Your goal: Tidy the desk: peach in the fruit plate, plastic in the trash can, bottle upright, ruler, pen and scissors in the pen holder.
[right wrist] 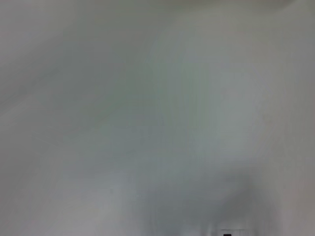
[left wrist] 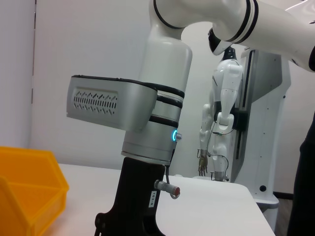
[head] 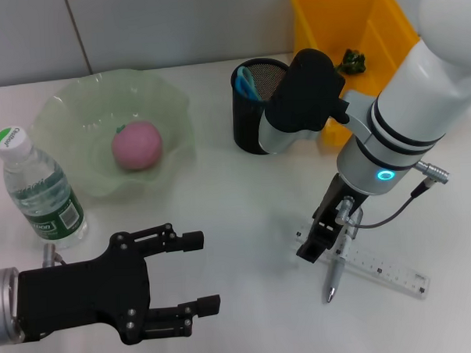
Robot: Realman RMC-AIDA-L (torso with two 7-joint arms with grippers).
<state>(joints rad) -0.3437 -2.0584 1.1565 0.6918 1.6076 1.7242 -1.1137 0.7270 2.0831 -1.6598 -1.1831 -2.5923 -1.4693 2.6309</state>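
Right hand point(head: 315, 247) down over pen point(head: 334, 278) and ruler point(head: 380, 265), finger spread indiscernible; left hand point(head: 189, 274) spread, idle above surface point(head: 237, 215).

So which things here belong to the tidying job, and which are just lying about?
Part of the job:
peach in the fruit plate
bottle, upright
pen holder
pen and ruler on the desk
yellow bin
right gripper, down at the pen and ruler
left gripper, open, near the desk's front edge

Just lying about:
nothing on the desk
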